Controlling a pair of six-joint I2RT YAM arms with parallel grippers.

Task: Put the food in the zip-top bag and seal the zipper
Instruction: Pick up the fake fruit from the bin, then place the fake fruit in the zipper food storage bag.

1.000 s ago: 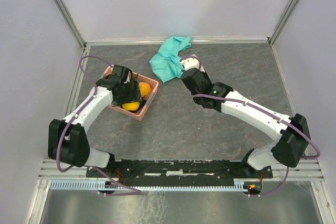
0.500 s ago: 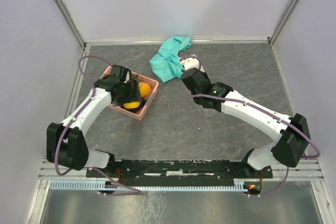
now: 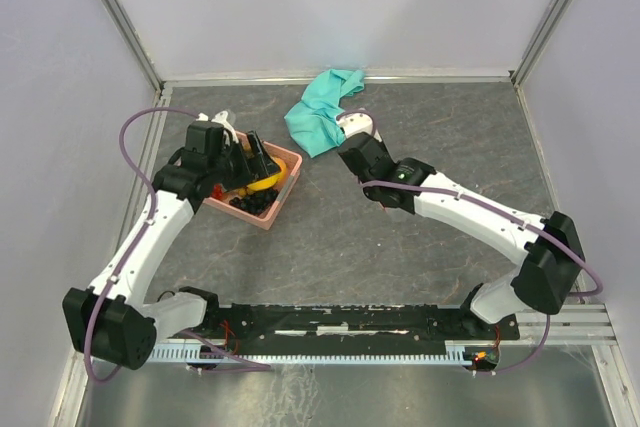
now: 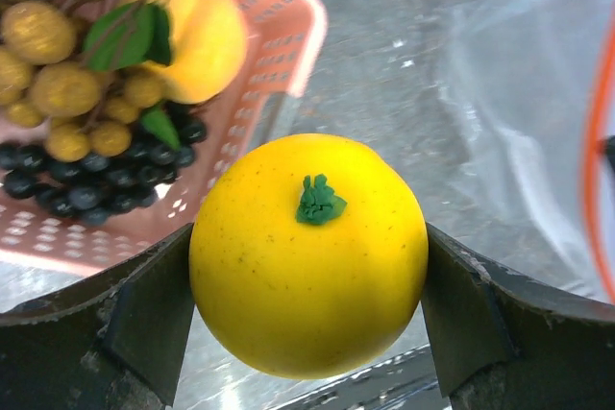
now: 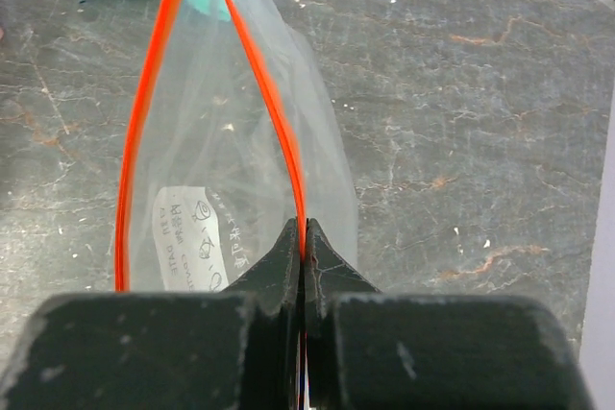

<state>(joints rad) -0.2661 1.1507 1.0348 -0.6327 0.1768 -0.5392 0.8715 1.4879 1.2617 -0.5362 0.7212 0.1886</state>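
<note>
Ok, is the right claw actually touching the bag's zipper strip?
Touching. The right wrist view shows the right claw pinched shut on the zipper, with no gap between its fingertips and the strip.

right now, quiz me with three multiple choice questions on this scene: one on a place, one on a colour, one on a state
1. Where is the teal cloth?
A. back of the table
B. near edge
C. front right corner

2. What colour is the strip along the mouth of the bag?
A. blue
B. red-orange
C. green

3. What is the left tool doing?
A. open, empty
B. shut on a yellow fruit
C. shut on cloth

Answers:
1 A, it lies by the far wall in the top view.
2 B, the right wrist view shows it red-orange.
3 B, it clamps the fruit on both sides.
</note>
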